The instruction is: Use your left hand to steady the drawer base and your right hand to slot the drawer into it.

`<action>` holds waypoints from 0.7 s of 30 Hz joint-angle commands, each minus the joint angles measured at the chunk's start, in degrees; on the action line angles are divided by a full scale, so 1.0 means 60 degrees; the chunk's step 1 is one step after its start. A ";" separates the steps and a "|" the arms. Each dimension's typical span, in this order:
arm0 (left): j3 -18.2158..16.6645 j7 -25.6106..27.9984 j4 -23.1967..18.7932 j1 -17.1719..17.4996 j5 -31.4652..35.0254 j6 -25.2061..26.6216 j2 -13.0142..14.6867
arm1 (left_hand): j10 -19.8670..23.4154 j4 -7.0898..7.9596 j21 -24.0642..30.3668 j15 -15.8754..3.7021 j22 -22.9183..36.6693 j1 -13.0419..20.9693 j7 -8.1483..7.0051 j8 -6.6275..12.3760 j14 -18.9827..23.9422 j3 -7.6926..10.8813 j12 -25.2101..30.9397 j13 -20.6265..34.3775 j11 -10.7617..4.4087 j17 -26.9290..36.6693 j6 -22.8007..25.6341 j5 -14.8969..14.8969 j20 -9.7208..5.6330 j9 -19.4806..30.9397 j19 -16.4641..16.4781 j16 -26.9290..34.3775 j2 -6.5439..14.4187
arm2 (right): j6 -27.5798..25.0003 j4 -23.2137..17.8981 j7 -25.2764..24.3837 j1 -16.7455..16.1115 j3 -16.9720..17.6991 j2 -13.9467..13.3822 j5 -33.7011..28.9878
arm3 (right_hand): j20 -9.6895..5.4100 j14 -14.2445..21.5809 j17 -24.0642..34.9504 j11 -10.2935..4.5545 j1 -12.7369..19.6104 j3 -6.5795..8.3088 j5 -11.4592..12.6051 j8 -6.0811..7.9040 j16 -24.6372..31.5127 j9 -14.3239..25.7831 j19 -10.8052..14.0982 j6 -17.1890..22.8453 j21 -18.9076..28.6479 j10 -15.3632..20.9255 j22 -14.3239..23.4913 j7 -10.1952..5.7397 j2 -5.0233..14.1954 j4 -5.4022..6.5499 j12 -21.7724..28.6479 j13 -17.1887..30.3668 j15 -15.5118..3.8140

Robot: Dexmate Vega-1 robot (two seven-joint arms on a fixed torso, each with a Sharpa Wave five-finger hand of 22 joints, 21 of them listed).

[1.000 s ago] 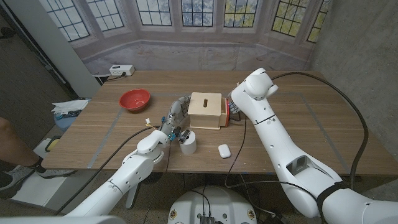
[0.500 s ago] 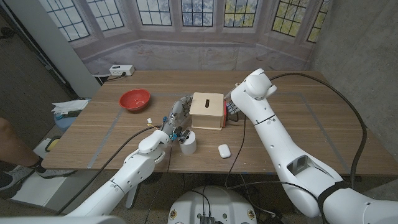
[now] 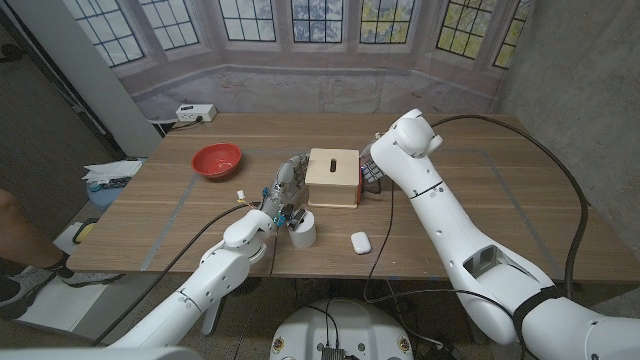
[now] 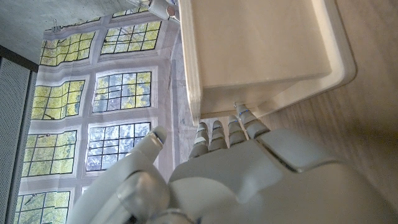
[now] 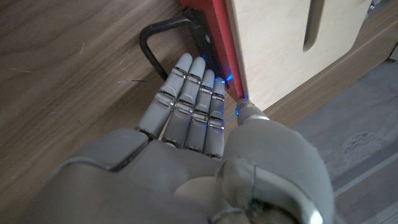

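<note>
Far left of the head frame: a red bowl (image 3: 217, 157) on the desk (image 3: 500, 200), well apart from the work. Left of centre: the left hand (image 3: 285, 184) pressed against the left side of the drawer base (image 3: 333, 177), a pale wooden box with a dark slot on top, sitting at mid-frame on the desk. In the left wrist view, fingers (image 4: 227, 130) laid straight and together against the box wall (image 4: 261, 56), thumb standing apart, nothing grasped, a brace and not a grip. Just below that hand in the head frame: a white cup (image 3: 301, 229), and further right a small white case (image 3: 360, 241). Right of the base: the red drawer (image 3: 366, 180), edge showing just beside the box's right side, apparently most of the way in. Right hand (image 5: 199, 118) behind it, fingers extended and close together, tips against the red face (image 5: 214, 46) near a black handle (image 5: 163, 38); pushing, no closed hold to be seen. Judged step: final seating of the drawer, base already steadied. Next move likely calls for a straight push toward frame left, kept in line with the opening, with firm counter-pressure from the left hand so the box neither slides nor twists. Cannot tell whether the drawer is fully home.
</note>
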 commanded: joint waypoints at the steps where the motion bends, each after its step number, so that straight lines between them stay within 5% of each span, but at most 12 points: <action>1: 0.0021 0.0062 -0.0045 0.0073 0.0052 -0.0080 -0.0032 | 0.0008 -0.0055 0.0063 0.0055 0.0041 0.0009 0.0013 -0.0012 0.0029 0.0049 -0.0023 0.0012 0.0061 0.0026 0.0072 0.0034 0.0006 0.0036 0.0091 0.0004 0.0033 | 0.0003 0.0037 -0.0645 0.0233 -0.0230 -0.0233 0.1101 | -0.0033 0.0101 -0.0012 0.0019 -0.0071 0.0072 -0.0029 0.0052 -0.0022 -0.0007 0.0071 0.0003 0.0065 0.0086 0.0010 0.0002 -0.0075 -0.0007 -0.0053 0.0006 0.0010; 21: -0.0006 0.0288 -0.0184 0.0279 0.0144 -0.0198 -0.0016 | 0.0013 -0.0063 0.0064 0.0066 0.0041 0.0014 0.0017 -0.0008 0.0030 0.0052 -0.0022 0.0013 0.0063 0.0026 0.0087 0.0036 0.0011 0.0037 0.0095 0.0005 0.0040 | 0.0003 -0.0019 -0.0706 0.0555 -0.0582 -0.0598 0.1382 | -0.0012 0.0094 0.0001 0.0040 -0.0186 0.0110 -0.0038 0.0038 -0.0090 -0.0008 0.0047 -0.0073 0.0038 0.0083 0.0010 0.0033 -0.0066 0.0003 -0.0138 0.0005 0.0077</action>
